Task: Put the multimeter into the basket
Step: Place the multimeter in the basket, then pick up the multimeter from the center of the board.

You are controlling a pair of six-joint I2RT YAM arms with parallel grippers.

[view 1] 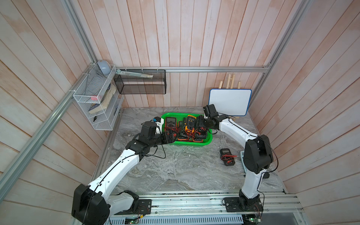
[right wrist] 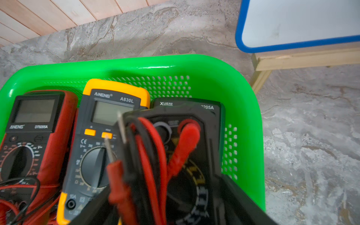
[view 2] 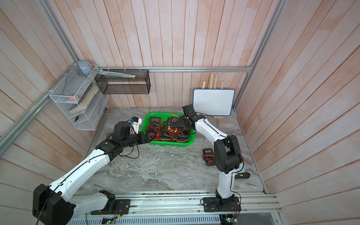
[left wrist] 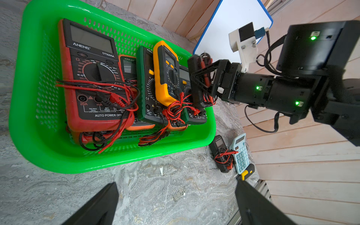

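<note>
Your right gripper (left wrist: 203, 82) reaches in over the right end of the basket (left wrist: 48, 155), with the black multimeter (right wrist: 206, 148) between its jaws. The jaws stand on either side of the case, but you cannot tell whether they press on it or sit just off it, because the wrist view is blurred there. The meter is tilted with its red and black leads (right wrist: 148, 165) bundled across its face. It is just beside the yellow multimeter (left wrist: 165, 78) and above a green-cased multimeter (left wrist: 145, 87); whether it rests on them is unclear. The red multimeter (left wrist: 93, 81) lies flat at the basket's left end.

Your left gripper (left wrist: 175, 184) hovers well above the tabletop (view 1: 175, 171), just beside the basket's front left corner, with its jaws wide apart and nothing between them.

Well apart from both grippers, a small dark multimeter (view 1: 227, 156) lies on the tabletop outside the basket, beside a pale blue calculator (left wrist: 240, 153).
</note>
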